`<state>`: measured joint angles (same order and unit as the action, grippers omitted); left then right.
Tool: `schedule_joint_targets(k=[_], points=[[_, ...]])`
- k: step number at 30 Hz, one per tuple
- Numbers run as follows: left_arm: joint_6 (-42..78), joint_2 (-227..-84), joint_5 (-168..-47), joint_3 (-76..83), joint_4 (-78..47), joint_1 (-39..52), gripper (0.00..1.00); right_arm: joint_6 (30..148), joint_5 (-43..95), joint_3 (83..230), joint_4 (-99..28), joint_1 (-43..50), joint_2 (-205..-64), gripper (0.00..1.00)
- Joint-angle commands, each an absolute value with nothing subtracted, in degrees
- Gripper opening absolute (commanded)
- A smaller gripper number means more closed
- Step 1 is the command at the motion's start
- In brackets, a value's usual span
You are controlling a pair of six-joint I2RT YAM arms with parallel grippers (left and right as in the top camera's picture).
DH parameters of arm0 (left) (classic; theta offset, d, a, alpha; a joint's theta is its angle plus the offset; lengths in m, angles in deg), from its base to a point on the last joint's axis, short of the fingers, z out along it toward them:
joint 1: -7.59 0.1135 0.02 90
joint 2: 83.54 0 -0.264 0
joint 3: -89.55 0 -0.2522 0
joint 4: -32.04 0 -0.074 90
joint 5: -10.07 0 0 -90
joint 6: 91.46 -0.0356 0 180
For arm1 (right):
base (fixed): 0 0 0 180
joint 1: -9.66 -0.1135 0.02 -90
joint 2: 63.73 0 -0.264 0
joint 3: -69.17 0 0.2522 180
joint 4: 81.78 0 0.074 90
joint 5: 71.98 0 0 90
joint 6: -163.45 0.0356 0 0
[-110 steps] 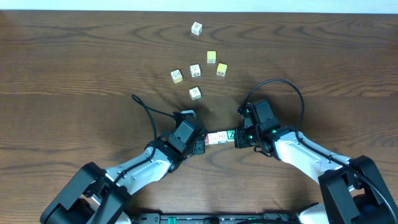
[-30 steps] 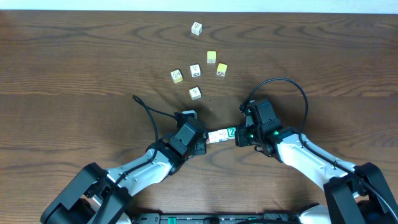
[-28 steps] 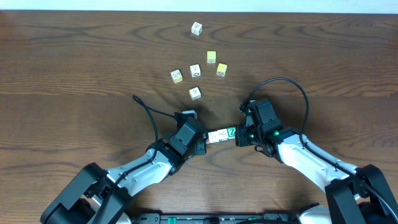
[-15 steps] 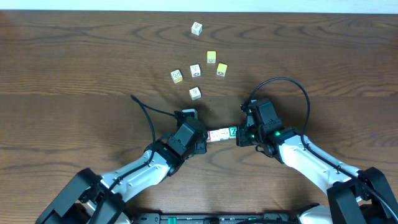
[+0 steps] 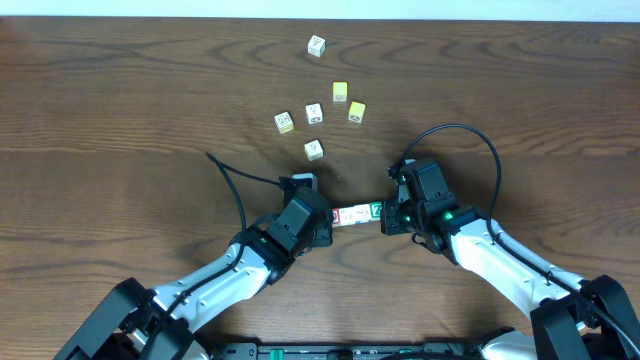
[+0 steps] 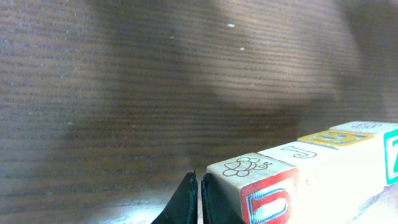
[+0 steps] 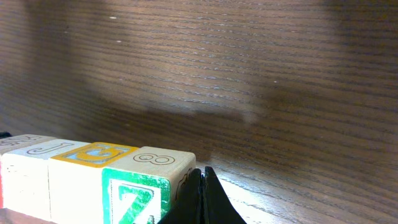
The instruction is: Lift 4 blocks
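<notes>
Four blocks point(image 5: 356, 214) form one end-to-end row between the arms, red end left, green Z right; left gripper point(image 5: 325, 222) and right gripper point(image 5: 390, 216), jaws clenched on nothing, press its ends, apparently clamping it for lifting; loose cubes point(image 5: 314, 112) lie beyond.

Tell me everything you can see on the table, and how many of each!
Table: one, dark brown wood.
Row of blocks: four, red, white, white, green, between the arms.
Loose cubes: six, white and yellow, beyond the row.
Cables: two, black, on the arms.
Left arm: one, black and white, jaws shut at the red end.
Right arm: one, black and white, jaws shut at the green end.
</notes>
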<state>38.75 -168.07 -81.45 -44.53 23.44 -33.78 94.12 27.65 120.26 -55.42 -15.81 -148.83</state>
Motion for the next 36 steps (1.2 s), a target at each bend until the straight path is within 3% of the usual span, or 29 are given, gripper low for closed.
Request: schedule_joint_targets(k=[1, 36], points=[[37.8, -166.5, -89.8, -39.5, 25.6, -36.2, 0.07, 95.3, 42.1, 121.6, -56.4, -19.7, -147.2, 0.01], [36.7, -161.2, -89.4, -38.8, 24.6, -36.2, 0.07, 95.7, 42.3, 124.6, -52.2, -19.7, -143.4, 0.01]])
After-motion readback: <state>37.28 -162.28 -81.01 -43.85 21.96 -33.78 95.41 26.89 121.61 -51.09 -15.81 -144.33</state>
